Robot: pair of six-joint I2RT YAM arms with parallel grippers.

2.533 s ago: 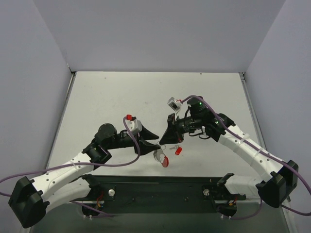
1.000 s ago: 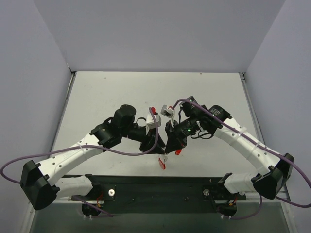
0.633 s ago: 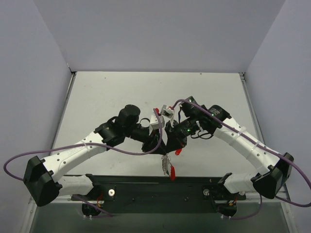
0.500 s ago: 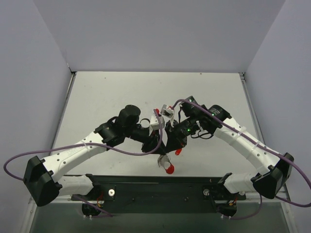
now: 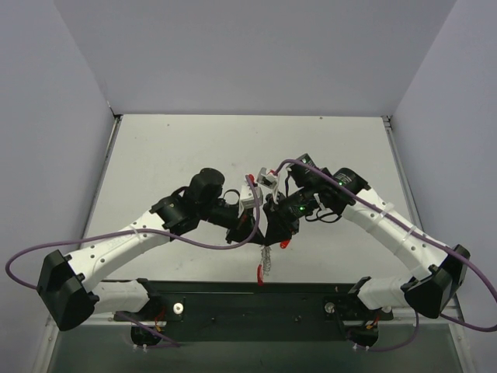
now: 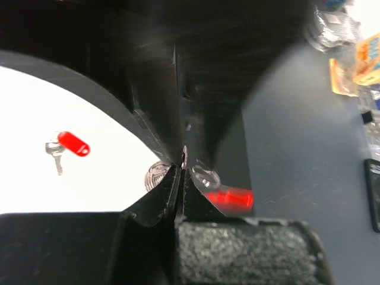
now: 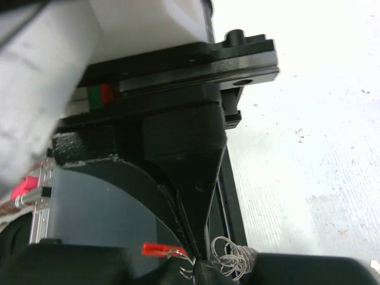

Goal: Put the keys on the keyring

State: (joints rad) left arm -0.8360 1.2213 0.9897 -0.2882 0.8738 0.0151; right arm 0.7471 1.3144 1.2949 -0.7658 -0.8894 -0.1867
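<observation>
Left jaws clamp keyring [image 5: 265, 260], red end pointing nearward

The top external camera looks steeply down from above and behind the arm bases, taking in the whole table [image 5: 171, 148] out to its far wall. Each wrist camera sits just behind its own fingers, very close, and faces the opposite arm. All three views share the spot near the table's near edge where the left gripper [image 5: 258, 233], the right gripper [image 5: 270, 235] and the keyring [image 5: 265, 263] meet.

No legible text anywhere. Orange-yellow label [image 6: 363, 52], up and right of the left gripper [image 6: 180, 170], is too blurred to read.
</observation>
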